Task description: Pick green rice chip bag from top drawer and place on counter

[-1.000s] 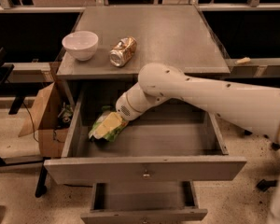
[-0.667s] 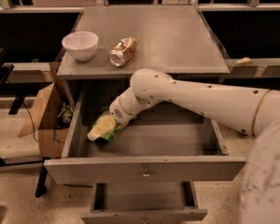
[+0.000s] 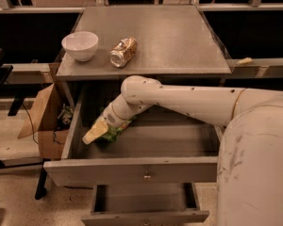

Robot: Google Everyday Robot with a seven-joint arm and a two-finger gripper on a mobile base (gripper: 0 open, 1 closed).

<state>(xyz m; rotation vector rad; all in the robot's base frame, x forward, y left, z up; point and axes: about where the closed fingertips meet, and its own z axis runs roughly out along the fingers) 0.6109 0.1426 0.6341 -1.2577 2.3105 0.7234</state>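
The gripper point(image 3: 96, 131) is down inside the top drawer point(image 3: 132, 171), at its left end and close to the left wall, with its pale tip lying right against the green rice chip bag point(image 3: 115, 133). Whether it has closed on the bag or only rests on it cannot be told from this view. The bag lies on the drawer floor, partly covered by the wrist, with only a strip of green showing. The step in hand looks like the pick itself: the bag has not left the drawer, so most of the task is yet to do. The next move calls for a firm hold on the thin, slippery bag, then a lift straight up until it clears the drawer's side and front walls, and then a swing back over the counter point(image 3: 179, 36). Room is tight on the left, where the drawer wall stands just beside the gripper, and above, where the counter's front edge overhangs the back of the drawer; the arm point(image 3: 188, 100) passes just under that edge. The counter holds a white bowl point(image 3: 80, 45) and a dented can point(image 3: 123, 52) near its front left, so the open middle and right offer the better place to set the bag. A shallower lower drawer point(image 3: 146, 216) also stands open below.
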